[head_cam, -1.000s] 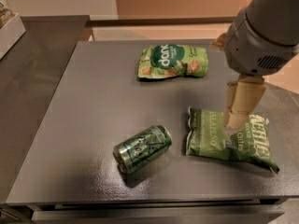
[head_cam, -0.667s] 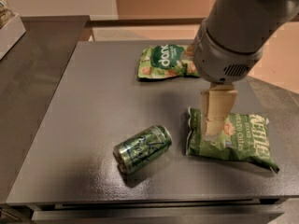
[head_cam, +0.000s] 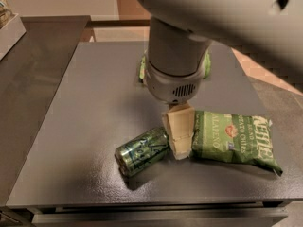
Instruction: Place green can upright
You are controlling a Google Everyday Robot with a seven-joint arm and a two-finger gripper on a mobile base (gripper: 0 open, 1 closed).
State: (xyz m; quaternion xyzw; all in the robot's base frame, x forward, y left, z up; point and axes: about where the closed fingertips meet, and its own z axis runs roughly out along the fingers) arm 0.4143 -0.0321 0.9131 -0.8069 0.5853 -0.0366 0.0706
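The green can [head_cam: 141, 151] lies on its side on the dark grey table [head_cam: 90, 103], near the front middle, with one end facing front-left. My gripper [head_cam: 179, 134] hangs from the big grey arm just right of the can's right end, low over the table. Its pale fingers sit between the can and a green chip bag. The arm hides much of the back of the table.
A green Kettle jalapeño chip bag [head_cam: 234, 141] lies flat right of the gripper. A second green chip bag [head_cam: 142, 67] at the back is mostly hidden behind the arm. A pale tray [head_cam: 7, 25] sits on the counter at far left.
The arm has swung left and down from over the right chip bag. The gripper now sits right beside the can's right end. The can has not moved.
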